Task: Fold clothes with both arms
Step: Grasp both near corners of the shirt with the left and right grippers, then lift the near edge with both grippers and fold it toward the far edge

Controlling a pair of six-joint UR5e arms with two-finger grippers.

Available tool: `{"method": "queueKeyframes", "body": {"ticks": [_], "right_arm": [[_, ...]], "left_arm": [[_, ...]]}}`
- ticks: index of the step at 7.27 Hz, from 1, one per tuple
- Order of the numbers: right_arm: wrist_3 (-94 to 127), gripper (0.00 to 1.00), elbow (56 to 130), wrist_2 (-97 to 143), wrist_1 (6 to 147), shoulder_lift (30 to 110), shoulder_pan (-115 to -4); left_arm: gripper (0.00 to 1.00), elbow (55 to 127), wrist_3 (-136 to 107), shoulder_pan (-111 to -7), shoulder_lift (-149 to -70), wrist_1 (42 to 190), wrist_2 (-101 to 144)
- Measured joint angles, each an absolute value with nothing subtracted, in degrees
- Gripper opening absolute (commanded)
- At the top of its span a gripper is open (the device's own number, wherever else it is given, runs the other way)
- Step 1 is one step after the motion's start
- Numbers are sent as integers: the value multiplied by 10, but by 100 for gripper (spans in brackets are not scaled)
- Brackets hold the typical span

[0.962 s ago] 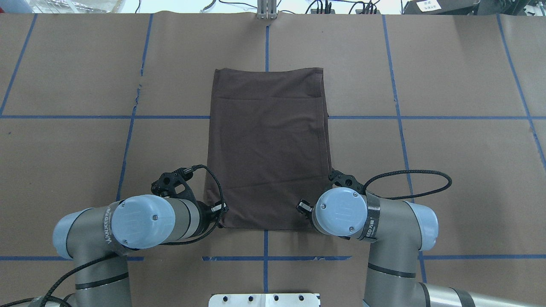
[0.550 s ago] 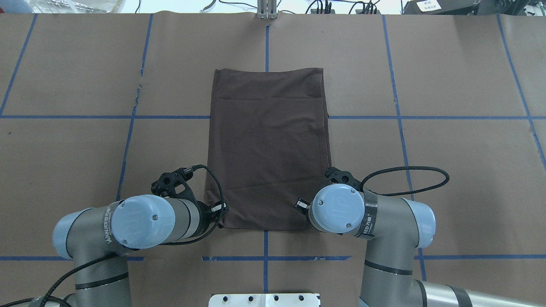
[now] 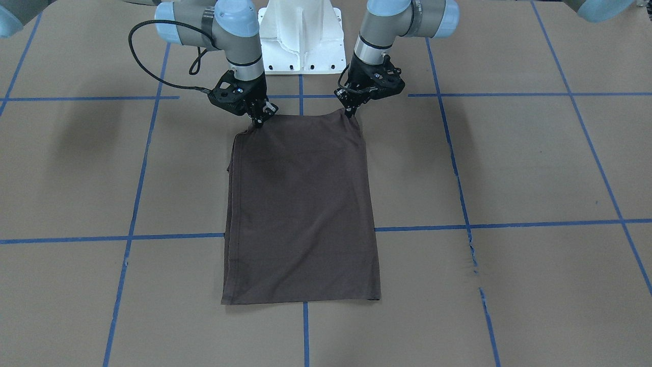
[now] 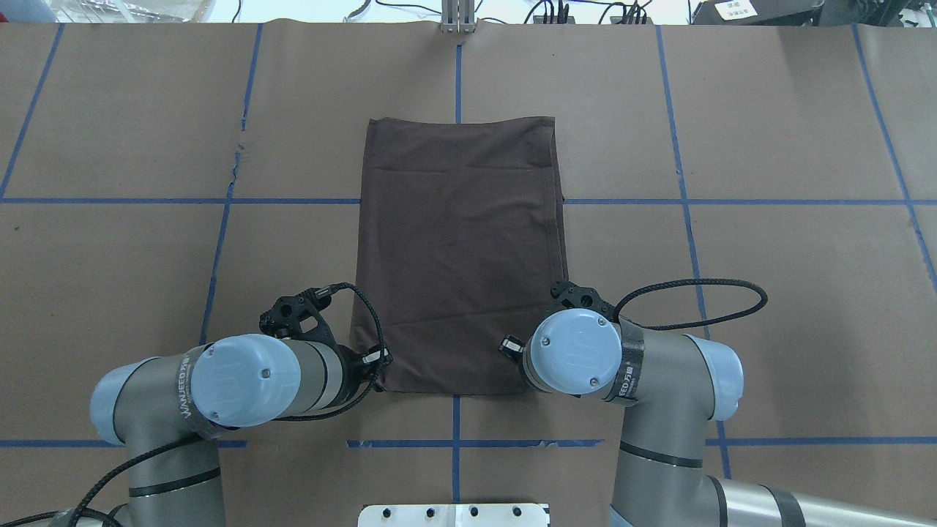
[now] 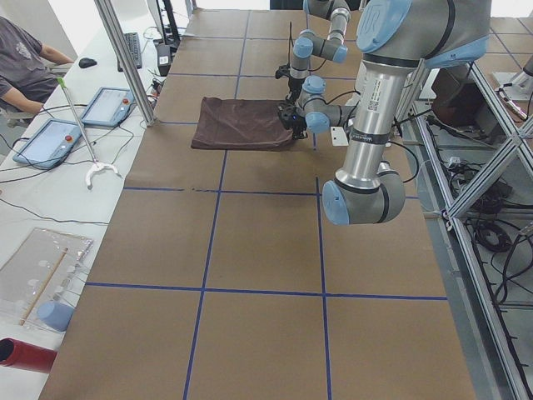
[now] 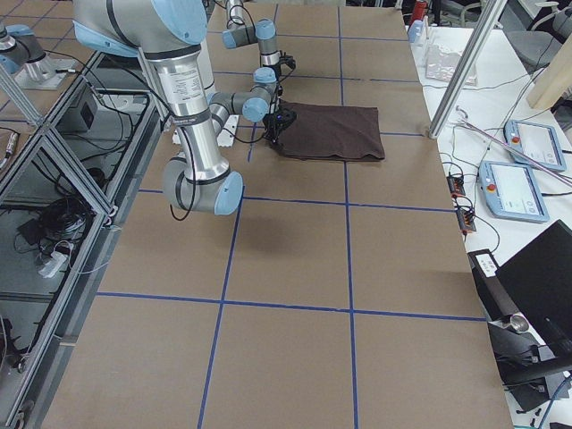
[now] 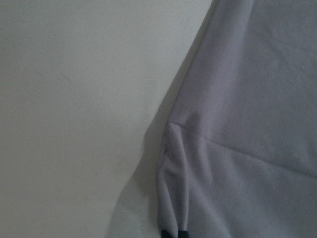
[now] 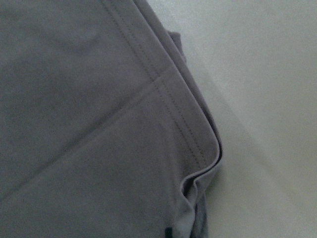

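Covering the middle of the brown-papered tabletop [image 4: 790, 132], the folded dark brown T-shirt [image 4: 457, 249] lies flat; at its corners nearest the robot-side edge, the left gripper [image 3: 349, 113] and right gripper [image 3: 259, 121] each pinch the cloth.

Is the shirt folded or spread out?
Folded: the T-shirt lies as a narrow rectangle, no sleeves showing, stacked edges along its side.

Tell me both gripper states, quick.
Left gripper: closed, pinching a corner of the shirt on the robot's side.
Right gripper: looks closed, pinching the shirt's other corner on that side.
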State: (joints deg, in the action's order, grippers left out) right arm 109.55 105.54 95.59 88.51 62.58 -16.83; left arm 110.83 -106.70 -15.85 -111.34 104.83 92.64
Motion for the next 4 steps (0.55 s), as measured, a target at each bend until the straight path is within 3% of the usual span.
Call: {"method": "queueKeyframes", "body": {"ticks": [4], "right_arm": [[1095,0,1118,963,885,667,-135]], "left_arm": [[0,1159,-1077,-136,-1100,1043,937]]}}
